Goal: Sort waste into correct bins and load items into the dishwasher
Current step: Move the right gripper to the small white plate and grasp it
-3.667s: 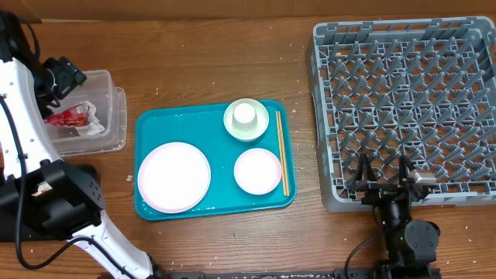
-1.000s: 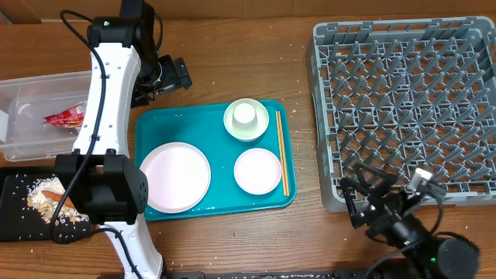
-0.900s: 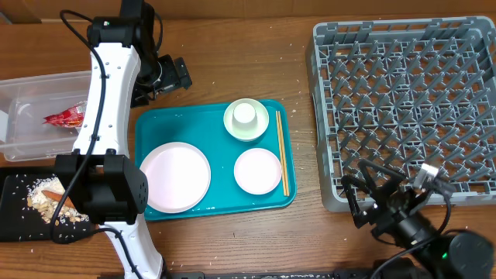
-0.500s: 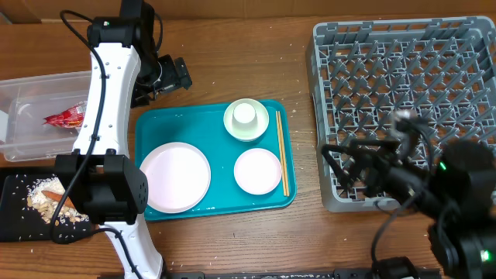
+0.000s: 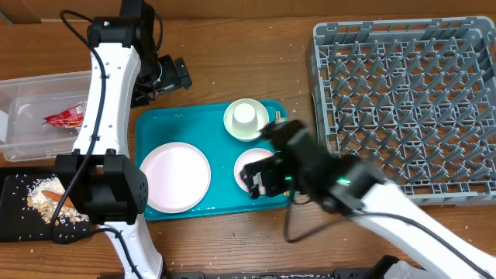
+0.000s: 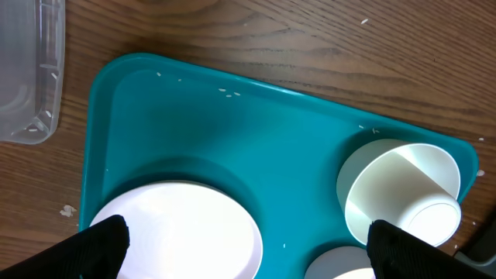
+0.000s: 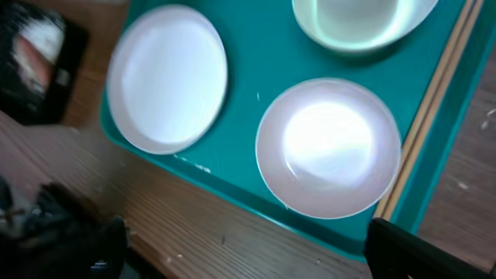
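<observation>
the waste half looks done, as far as can be seen: the red wrapper (image 5: 63, 118) lies in the clear tub (image 5: 23, 93) at the far left, and the crumbly scraps (image 5: 39, 203) with an orange stick (image 5: 53, 193) lie in the black tray (image 5: 12, 221) at the near left; the tissue cannot be made out. no scraps show on the teal tray (image 5: 155, 128) in the middle of the worktop (image 5: 232, 46). the loading half has not begun: the grey dish rack (image 5: 411, 93) at the right holds nothing, and every dish sits on the teal tray, the big plate (image 5: 174, 177) near left, the small plate (image 7: 329, 147) near right, the bowl (image 5: 230, 125) far right with the cup (image 5: 245, 114) inside it, and the chopsticks (image 5: 280, 128) along the right edge. the right tool (image 7: 244, 236) hangs over the near side of the tray by the small plate, spread wide and holding nothing, so a first pick there seems likely. the left tool (image 6: 248, 232) hovers at the far left corner of the tray, also spread wide and holding nothing.
</observation>
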Controlling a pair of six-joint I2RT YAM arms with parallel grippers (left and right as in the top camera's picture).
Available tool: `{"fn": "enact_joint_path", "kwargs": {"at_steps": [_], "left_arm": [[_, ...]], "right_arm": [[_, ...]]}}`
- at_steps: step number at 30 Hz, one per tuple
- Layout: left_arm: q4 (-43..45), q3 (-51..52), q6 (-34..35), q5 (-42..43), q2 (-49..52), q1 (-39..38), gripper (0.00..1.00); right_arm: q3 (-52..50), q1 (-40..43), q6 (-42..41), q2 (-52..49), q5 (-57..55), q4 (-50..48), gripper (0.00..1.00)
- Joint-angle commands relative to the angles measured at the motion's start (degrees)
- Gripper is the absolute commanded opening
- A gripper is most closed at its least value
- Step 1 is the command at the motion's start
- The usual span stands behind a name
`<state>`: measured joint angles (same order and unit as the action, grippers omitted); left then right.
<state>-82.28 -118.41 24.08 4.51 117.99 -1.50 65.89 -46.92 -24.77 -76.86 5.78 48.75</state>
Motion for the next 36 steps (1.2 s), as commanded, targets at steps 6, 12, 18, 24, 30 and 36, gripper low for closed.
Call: {"fn": "enact_joint_path", "kwargs": {"at_steps": [6, 12, 18, 24, 30, 36], "left_arm": [[0.0, 0.6, 0.8, 0.4, -0.6, -0.4, 1.0], [0.0, 0.6, 0.8, 0.4, -0.6, -0.4, 1.0], [0.0, 0.6, 0.8, 0.4, -0.6, -0.4, 1.0], [0.0, 0.6, 0.8, 0.4, -0.6, -0.4, 1.0], [0.0, 0.6, 0.8, 0.4, -0.6, -0.4, 1.0], [0.0, 0.6, 0.8, 0.4, -0.6, -0.4, 1.0]], "right_arm": [[5.5, -3.0, 2.4, -13.6, -3.1, 3.6, 1.0], [10.2, -3.0, 6.9, -16.8, -2.6, 3.7, 1.0], [10.2, -3.0, 6.9, -18.8, -1.7, -0.1, 1.0], [10.2, -3.3, 4.6, -21.6, -1.0, -7.1, 1.0], [10.2, -3.3, 4.6, -23.5, -1.0, -7.6, 1.0], [10.2, -3.3, 4.6, -25.3, -1.2, -8.2, 1.0]]}}
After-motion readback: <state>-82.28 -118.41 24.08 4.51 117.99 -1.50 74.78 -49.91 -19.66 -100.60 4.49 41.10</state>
